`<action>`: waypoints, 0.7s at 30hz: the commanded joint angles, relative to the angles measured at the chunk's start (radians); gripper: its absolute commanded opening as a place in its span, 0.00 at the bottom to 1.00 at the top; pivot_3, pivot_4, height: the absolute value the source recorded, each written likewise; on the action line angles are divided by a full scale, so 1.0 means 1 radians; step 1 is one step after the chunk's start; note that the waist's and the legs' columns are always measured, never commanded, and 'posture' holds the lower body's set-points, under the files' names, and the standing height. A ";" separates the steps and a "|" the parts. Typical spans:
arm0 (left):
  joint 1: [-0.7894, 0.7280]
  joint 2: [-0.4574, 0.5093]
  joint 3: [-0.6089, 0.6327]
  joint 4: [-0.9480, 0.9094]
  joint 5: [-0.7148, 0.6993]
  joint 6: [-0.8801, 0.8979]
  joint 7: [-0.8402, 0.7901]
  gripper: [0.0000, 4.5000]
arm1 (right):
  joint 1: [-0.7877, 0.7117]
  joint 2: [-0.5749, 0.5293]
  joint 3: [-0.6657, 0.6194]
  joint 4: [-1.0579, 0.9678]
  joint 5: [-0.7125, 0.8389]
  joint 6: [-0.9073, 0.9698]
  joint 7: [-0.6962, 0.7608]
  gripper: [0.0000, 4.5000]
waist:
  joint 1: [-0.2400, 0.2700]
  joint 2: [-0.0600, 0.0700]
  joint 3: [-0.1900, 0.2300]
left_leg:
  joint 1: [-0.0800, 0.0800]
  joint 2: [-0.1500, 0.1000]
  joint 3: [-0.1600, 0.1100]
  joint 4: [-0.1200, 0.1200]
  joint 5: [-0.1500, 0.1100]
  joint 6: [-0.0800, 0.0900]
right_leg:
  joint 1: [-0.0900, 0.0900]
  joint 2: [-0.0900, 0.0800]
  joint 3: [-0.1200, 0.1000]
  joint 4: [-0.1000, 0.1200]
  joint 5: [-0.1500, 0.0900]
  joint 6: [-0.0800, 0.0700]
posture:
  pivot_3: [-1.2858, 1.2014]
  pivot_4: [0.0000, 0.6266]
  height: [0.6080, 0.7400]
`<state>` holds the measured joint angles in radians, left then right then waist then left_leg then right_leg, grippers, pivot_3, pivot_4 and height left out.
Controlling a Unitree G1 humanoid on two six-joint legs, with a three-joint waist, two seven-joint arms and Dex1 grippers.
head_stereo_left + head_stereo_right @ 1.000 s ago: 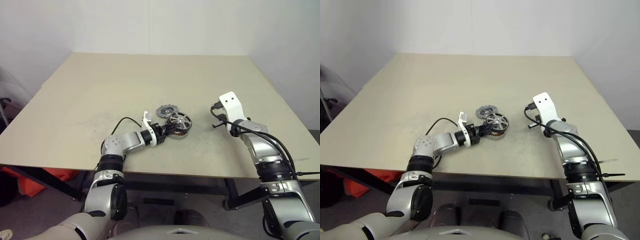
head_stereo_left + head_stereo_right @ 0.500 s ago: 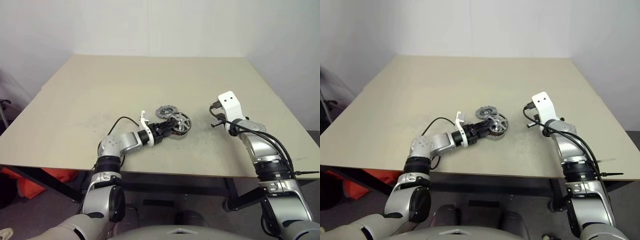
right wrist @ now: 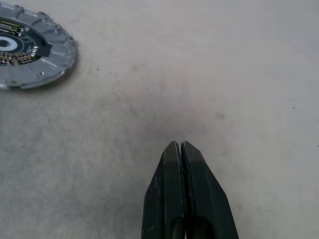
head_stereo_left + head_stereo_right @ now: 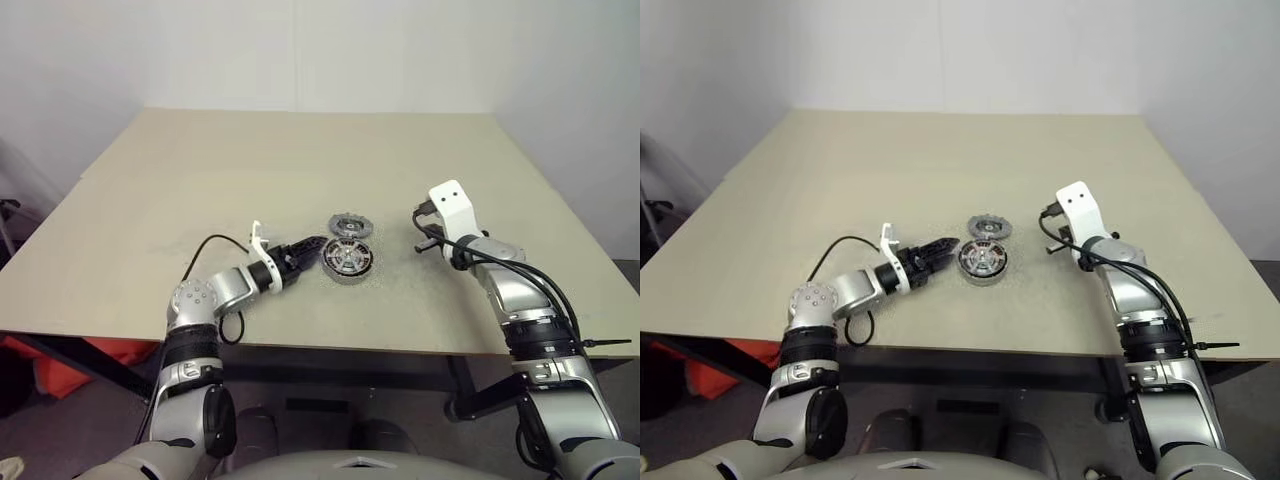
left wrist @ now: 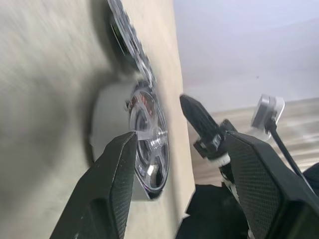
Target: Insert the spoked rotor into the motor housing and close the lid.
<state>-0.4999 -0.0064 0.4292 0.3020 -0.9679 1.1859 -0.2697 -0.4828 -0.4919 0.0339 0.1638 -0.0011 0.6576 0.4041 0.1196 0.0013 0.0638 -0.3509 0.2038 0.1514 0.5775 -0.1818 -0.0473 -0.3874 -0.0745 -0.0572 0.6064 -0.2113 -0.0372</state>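
Observation:
The motor housing point(image 4: 347, 262), a silver shell with the spoked rotor and copper windings inside, lies flat on the table. Right behind it lies a grey disc with a circuit board at its centre; its ribbed rim point(image 3: 47, 59) also shows in the right wrist view. I cannot tell which part is the lid. My left gripper point(image 4: 306, 251) is open just left of the housing point(image 5: 147, 144), pointing at it and holding nothing. My right gripper point(image 3: 178, 145) is shut and empty, hovering over bare table to the right of both parts.
The tan table point(image 4: 300, 160) stretches wide behind and to both sides of the parts. Its front edge point(image 4: 330, 348) runs close below the arms. Something orange point(image 4: 50, 365) lies on the floor under the table's left corner.
My left gripper opened, let go of the tilted spoked rotor and drew back to the left. The rotor now lies flat in the housing. The view has also shifted a little; the right arm barely moved.

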 commanded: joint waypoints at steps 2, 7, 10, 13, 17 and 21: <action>0.007 0.015 -0.005 -0.062 -0.012 -0.036 -0.020 0.66 | -0.034 0.006 -0.004 -0.025 0.004 -0.037 0.013 0.00 | 0.000 0.000 0.000 | 0.000 0.000 0.000 0.000 0.000 0.000 | 0.000 0.000 0.000 0.000 0.000 0.000 | 0.52 0.00 1.00; 0.016 0.028 -0.023 -0.099 0.009 -0.104 -0.053 0.66 | -0.033 0.023 -0.016 -0.046 0.032 -0.050 0.038 0.00 | 0.001 0.000 0.000 | 0.000 0.000 0.000 0.000 0.000 0.000 | 0.000 0.000 0.000 0.000 0.000 0.000 | 0.52 0.00 1.00; 0.030 0.046 -0.063 -0.132 0.077 -0.205 -0.071 0.66 | -0.024 0.043 -0.034 -0.098 0.094 -0.045 0.093 0.00 | -0.001 0.000 0.000 | 0.000 0.000 0.000 0.000 0.000 0.000 | 0.000 0.000 0.000 0.000 0.000 0.000 | 0.52 0.00 1.00; 0.041 0.079 -0.119 -0.167 0.175 -0.333 -0.089 0.66 | 0.002 0.041 -0.027 -0.183 0.160 -0.017 0.175 0.00 | 0.000 0.000 0.000 | -0.001 0.001 0.000 -0.001 -0.001 0.001 | -0.001 0.000 0.000 0.000 0.000 0.000 | 0.52 0.00 1.00; 0.066 0.178 -0.263 -0.239 0.354 -0.512 -0.174 0.66 | 0.051 0.015 0.024 -0.262 0.181 -0.015 0.252 0.00 | 0.002 0.000 0.000 | -0.001 0.001 0.000 -0.002 -0.001 0.002 | -0.001 0.000 0.000 -0.001 0.000 0.000 | 0.52 0.00 1.00; 0.079 0.259 -0.338 -0.308 0.379 -0.504 -0.257 0.66 | 0.070 0.014 0.045 -0.288 0.188 -0.007 0.276 0.00 | 0.002 0.001 0.000 | -0.001 0.000 0.000 -0.002 0.000 0.000 | -0.001 0.000 0.000 -0.001 0.000 0.001 | 0.52 0.00 1.00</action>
<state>-0.4166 0.2379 0.1241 0.0573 -0.6024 0.7031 -0.4861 -0.4060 -0.4692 0.0805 -0.0712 0.1665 0.6548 0.6685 0.1214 0.0018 0.0642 -0.3515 0.2042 0.1511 0.5754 -0.1819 -0.0472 -0.3883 -0.0746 -0.0569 0.6059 -0.2116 -0.0367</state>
